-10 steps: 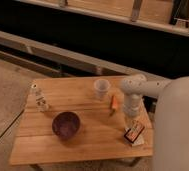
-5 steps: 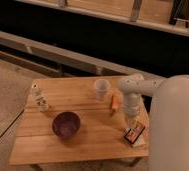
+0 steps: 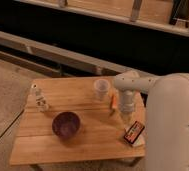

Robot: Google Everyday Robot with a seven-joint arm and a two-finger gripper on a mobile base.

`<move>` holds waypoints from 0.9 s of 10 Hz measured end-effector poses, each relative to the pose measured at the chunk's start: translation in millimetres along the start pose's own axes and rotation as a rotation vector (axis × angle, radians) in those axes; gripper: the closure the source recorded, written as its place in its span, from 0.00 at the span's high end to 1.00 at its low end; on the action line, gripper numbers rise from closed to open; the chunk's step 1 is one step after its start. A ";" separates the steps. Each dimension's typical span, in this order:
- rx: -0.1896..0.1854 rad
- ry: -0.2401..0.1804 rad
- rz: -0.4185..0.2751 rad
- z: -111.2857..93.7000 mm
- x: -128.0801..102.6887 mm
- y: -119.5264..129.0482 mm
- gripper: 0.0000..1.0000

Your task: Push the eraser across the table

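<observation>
Gripper (image 3: 126,119) pointed down over the right side of the table (image 3: 88,146), fingers pinched together.
Eraser (image 3: 133,133) lay flat at the table's front-right corner, just beside the gripper tip on the near side; could not tell if they touched. Orange stick (image 3: 113,102) and white cup (image 3: 101,89) sat behind the gripper, purple bowl (image 3: 66,124) at mid-table, small white figure (image 3: 39,98) far left.
</observation>
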 end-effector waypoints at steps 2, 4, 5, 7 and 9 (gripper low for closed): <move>0.021 0.021 -0.004 5.0 3.6 -0.8 0.00; 0.058 0.061 0.016 14.6 8.3 -15.2 0.00; 0.071 0.074 0.028 17.7 8.9 -22.6 0.00; 0.106 0.113 0.070 26.8 11.6 -46.2 0.00; 0.145 0.156 0.120 34.6 16.4 -77.1 0.00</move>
